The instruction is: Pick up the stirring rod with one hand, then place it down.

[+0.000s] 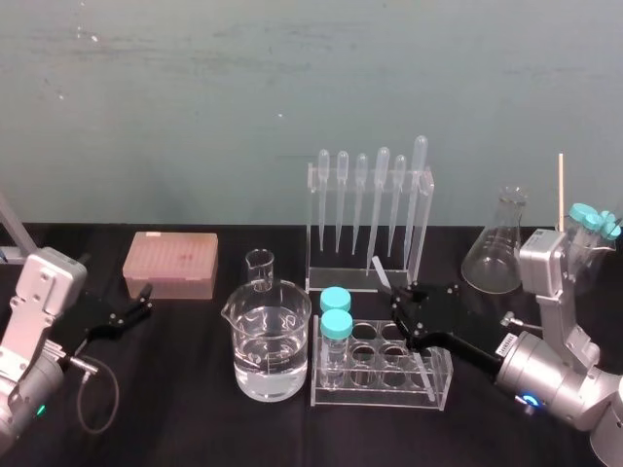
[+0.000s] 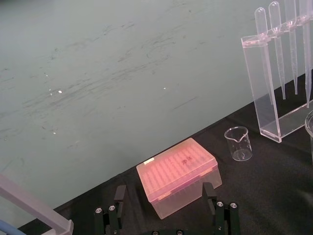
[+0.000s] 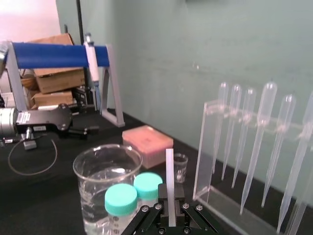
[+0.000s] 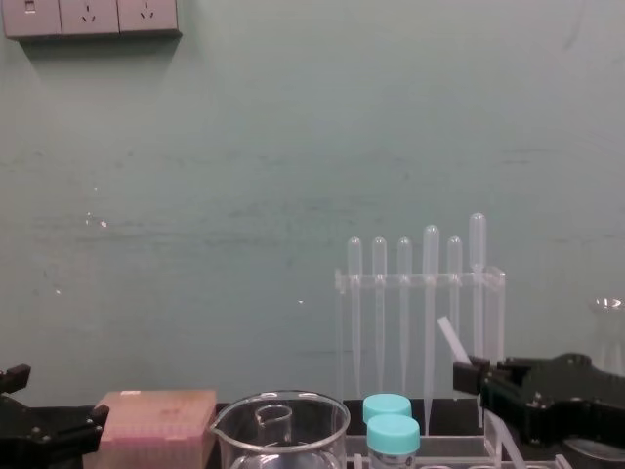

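The stirring rod (image 3: 169,169) is a thin translucent-white stick standing up between the fingers of my right gripper (image 3: 169,208), which is shut on its upper part. From the head, the rod (image 1: 378,269) slants up just in front of the pipette rack (image 1: 370,209), with the right gripper (image 1: 401,298) behind the tube rack (image 1: 428,375). In the chest view the rod (image 4: 450,339) rises at a tilt from the right gripper (image 4: 467,376). My left gripper (image 1: 144,298) rests open at the table's left, and its fingers (image 2: 119,195) point toward the pink box (image 2: 178,176).
A large beaker of water (image 1: 270,341) stands left of the tube rack, which holds two teal-capped tubes (image 1: 336,313). A small beaker (image 1: 259,268) sits just behind the large one, and the pink tip box (image 1: 170,263) sits farther left. A conical flask (image 1: 496,253) stands at the back right.
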